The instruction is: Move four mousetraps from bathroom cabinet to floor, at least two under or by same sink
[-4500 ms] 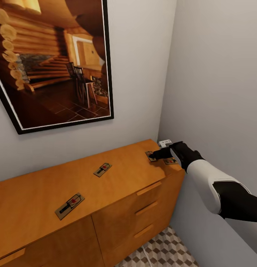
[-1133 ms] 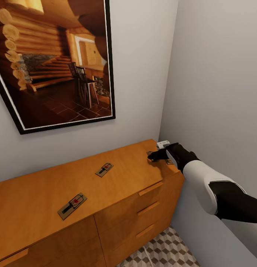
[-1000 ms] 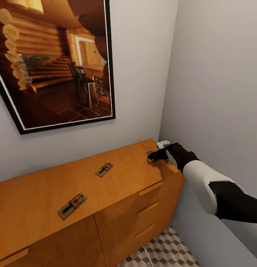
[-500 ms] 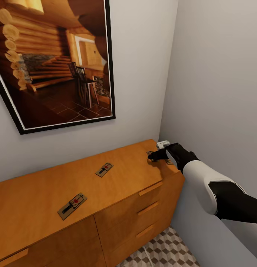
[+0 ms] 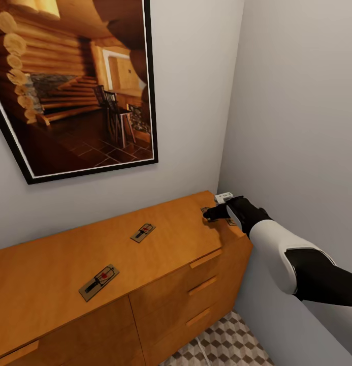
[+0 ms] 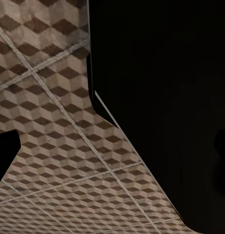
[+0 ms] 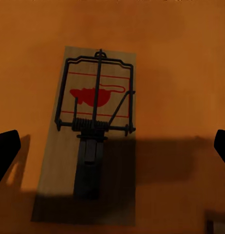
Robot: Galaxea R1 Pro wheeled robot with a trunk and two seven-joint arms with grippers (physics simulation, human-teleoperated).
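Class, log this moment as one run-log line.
right pincer: open, above mousetrap | cabinet: three more traps on top | floor: no traps seen

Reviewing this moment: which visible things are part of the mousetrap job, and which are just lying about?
Job:
- mousetraps
- cabinet
- bathroom floor
- right gripper, over the corner trap

Lying about:
- framed cabin picture

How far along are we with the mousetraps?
Nothing is placed yet: four mousetraps lie on the cabinet. In hand: the right gripper hangs open over one mousetrap at the far end. All floor placements remain.
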